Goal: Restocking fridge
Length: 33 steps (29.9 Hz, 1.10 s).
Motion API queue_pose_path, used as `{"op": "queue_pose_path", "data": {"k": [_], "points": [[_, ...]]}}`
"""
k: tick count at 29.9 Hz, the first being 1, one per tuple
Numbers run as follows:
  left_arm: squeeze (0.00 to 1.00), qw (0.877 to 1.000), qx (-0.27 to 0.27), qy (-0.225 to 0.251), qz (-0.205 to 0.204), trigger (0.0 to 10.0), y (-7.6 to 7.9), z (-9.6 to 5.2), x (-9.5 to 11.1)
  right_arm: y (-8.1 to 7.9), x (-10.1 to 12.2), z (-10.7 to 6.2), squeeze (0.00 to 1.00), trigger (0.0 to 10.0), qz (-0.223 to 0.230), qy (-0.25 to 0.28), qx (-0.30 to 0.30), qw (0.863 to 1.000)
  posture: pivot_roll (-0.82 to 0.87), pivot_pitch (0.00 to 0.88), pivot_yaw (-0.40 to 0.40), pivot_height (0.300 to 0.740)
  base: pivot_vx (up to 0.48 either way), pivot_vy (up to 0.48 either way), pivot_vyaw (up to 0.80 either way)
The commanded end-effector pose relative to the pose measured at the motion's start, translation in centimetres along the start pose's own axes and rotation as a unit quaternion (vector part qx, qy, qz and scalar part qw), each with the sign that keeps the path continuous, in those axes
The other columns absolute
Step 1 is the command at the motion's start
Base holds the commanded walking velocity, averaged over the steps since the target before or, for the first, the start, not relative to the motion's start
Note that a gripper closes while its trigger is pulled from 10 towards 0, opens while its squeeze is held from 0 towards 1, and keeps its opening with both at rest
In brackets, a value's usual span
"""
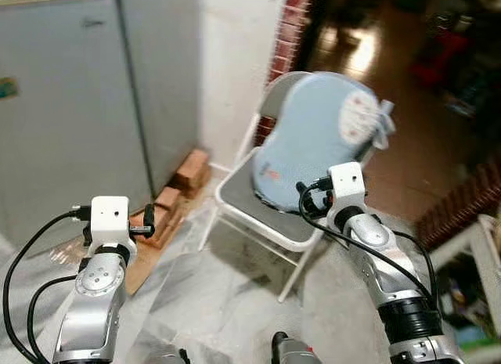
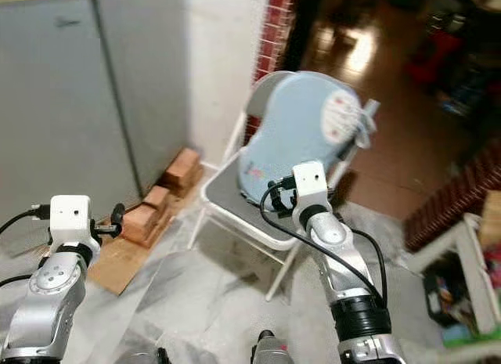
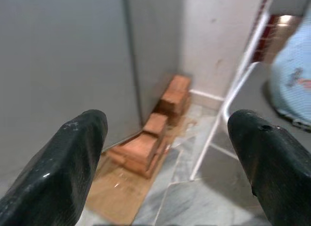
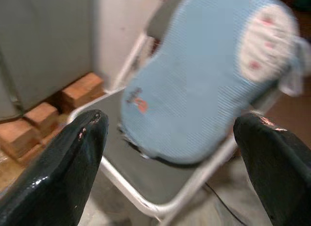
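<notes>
Left gripper (image 3: 165,158): fingers spread, empty.
Right gripper (image 4: 170,163): spread, empty, facing the chair (image 1: 258,215).
Fridge (image 1: 70,121): ahead-left of left gripper, door shut; left arm nearer.

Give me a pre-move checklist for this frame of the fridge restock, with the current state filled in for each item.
1. Fridge in view: ok, its grey door is ahead on the robot's left.
2. Fridge door open for loading: not ok, it looks shut.
3. Left gripper ready: ok, fingers wide apart, nothing held.
4. Right gripper ready: ok, fingers wide apart, nothing held.
5. Stock to load is located: cannot tell; none visible.
6. Path to the fridge: not ok, bricks on cardboard lie at its foot, and a folding chair with a blue cushion stands close by.
</notes>
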<state>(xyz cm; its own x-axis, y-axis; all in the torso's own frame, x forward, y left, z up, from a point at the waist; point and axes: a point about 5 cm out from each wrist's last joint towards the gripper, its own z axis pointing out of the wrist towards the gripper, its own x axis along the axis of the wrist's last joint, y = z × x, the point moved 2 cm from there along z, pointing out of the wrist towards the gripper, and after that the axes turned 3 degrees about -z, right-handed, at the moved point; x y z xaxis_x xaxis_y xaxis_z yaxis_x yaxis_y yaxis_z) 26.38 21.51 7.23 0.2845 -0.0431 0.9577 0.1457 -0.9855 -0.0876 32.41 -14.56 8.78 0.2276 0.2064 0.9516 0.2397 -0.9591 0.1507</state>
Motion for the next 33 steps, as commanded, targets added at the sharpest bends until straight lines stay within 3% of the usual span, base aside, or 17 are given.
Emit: {"op": "queue_pose_path", "data": {"k": [1,6,33], "points": [[0.00,1.000,-0.013,0.015,-0.009,10.0,0.58,0.08,0.71,0.58,0.59,-0.10,0.00,10.0,-0.005,0.005,-0.007,1.000,0.07,0.041,-0.099,0.740,0.000,0.480,-0.72],[0.00,1.000,-0.005,0.021,-0.022,10.0,0.36,0.21,0.87,0.69,0.54,-0.06,0.00,10.0,0.005,0.002,-0.007,1.000,0.07,0.042,-0.101,0.740,0.000,0.480,-0.54],[0.00,0.999,-0.007,0.028,-0.038,10.0,0.27,0.19,1.00,0.82,-0.04,-0.47,0.00,10.0,0.038,-0.005,-0.015,0.999,0.07,0.051,-0.091,0.740,0.000,0.480,0.00]]}}
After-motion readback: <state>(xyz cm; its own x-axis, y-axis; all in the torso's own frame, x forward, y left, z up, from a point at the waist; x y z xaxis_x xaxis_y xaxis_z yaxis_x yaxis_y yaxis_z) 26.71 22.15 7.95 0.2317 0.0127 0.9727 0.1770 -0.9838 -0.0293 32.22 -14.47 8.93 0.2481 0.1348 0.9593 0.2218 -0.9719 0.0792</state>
